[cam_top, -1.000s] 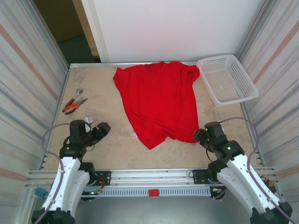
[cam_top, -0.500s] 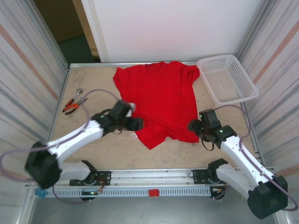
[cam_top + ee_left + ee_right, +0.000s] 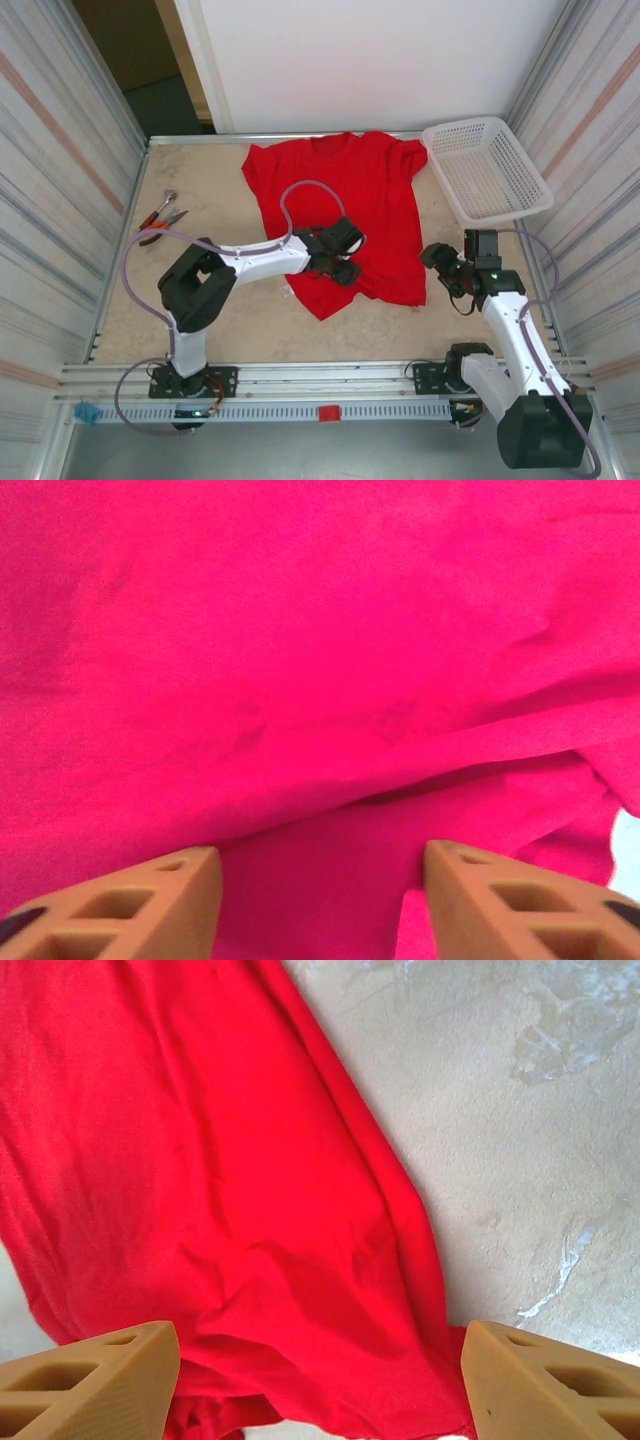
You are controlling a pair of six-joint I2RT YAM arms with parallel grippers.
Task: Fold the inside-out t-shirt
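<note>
**A:** What is the setting?

**B:** A booth with ribbed metal side walls and a plain white back wall. Its floor is a mottled beige stone-look worktop [image 3: 215, 190].

**A:** Start at the left. What lies there?

**B:** A pair of metal pliers with orange-red handles [image 3: 158, 217], near the left wall and right beside a red-handled wrench.

**A:** And the left arm?

**B:** It reaches across to the right, so the left tool [image 3: 343, 268] sits over the lower middle of the bright red short-sleeved cloth t-shirt [image 3: 340, 190]. In the wrist view its tan fingers [image 3: 185, 885] stand partly apart above wrinkled red cloth, and nothing is pinched between them.

**A:** Where exactly is the shirt?

**B:** It is spread flat on the middle and far part of the worktop. The collar is at the far edge, the sleeves lie out to either side, and the hem points toward the arms. The hem is rumpled and comes to a point at its near left.

**A:** And the right tool?

**B:** The right tool [image 3: 433, 258] is just beside the shirt's lower right corner. Its jaws are wide apart and hold nothing. The wrist view shows the shirt's edge running between the fingers, with bare worktop to the right of it.

**A:** What is furthest right?

**B:** A white rectangular plastic mesh basket [image 3: 487, 170] in the far right corner, near the shirt's right sleeve.
</note>
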